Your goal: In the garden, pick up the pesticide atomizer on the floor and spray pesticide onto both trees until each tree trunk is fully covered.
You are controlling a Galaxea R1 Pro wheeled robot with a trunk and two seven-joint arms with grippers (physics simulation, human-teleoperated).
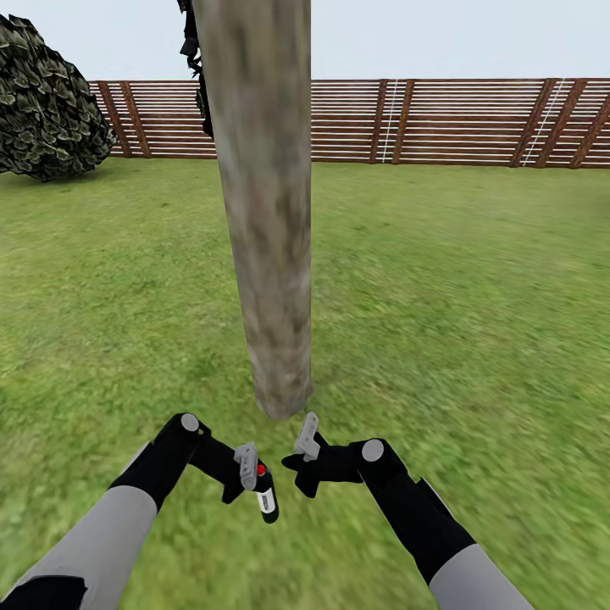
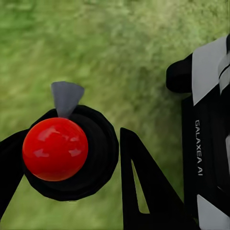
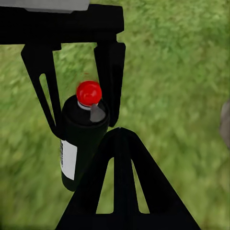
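The spray bottle [image 1: 266, 496] is sitting in the left gripper [image 1: 246, 476], low over the grass [image 1: 474, 322] just in front of the tree trunk [image 1: 263, 203]. Its red top [image 2: 55, 149] is pointing up toward the wrist camera, with a small grey nozzle [image 2: 66, 97] sticking out to one side, and a pale label [image 3: 68, 159] is showing on its dark body, though I cannot read any print on it. The two dark fingers [image 3: 109, 81] are closing on the bottle's sides, gripping it. White lettering reading "GALAXEA AI" is running along the right arm's [image 2: 206, 139] black casing. Both arms are reaching forward and bending inward, the wrists near each other. The right gripper [image 1: 307, 447] is hanging just right of the bottle, holding nothing; how wide it is parted I cannot tell. Far back, a brown slatted fence [image 1: 457, 123] is crossing the lawn, with a dark bush [image 1: 47, 106] at far left.
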